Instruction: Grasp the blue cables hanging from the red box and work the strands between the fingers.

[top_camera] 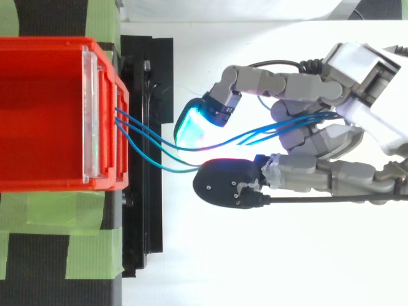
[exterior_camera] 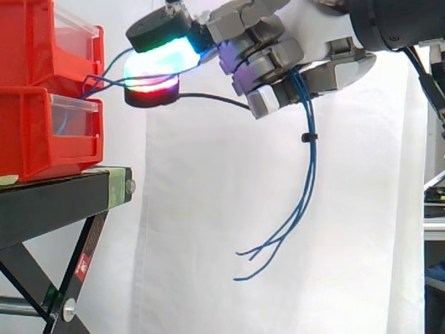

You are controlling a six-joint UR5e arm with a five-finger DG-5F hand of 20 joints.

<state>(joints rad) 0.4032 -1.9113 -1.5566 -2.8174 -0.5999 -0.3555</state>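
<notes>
Behind the robot hand (exterior_camera: 264,42) hung the white curtain (exterior_camera: 208,209), and beyond its fingertips, lower down, stood the black stand (exterior_camera: 55,202) that carried the red box (exterior_camera: 42,132). We found the robot hand clamped on the blue cables (exterior_camera: 311,167): its fingers were curled round the bundle, and two glowing pads (exterior_camera: 167,59) closed on the strands nearer the box. From the front of the red box the strands ran across the gap to those pads, passed through the curled fingers, then dropped below the robot hand with their ends fanned out loose. A small black tie (exterior_camera: 308,137) bound them just under the fingers. We judged the short span to the box the chief danger: a pull away from it could drag the strands out or shift the box on its stand. The tie might also snag on a finger as the strands were worked, and thin strands could slip from between the pads.
</notes>
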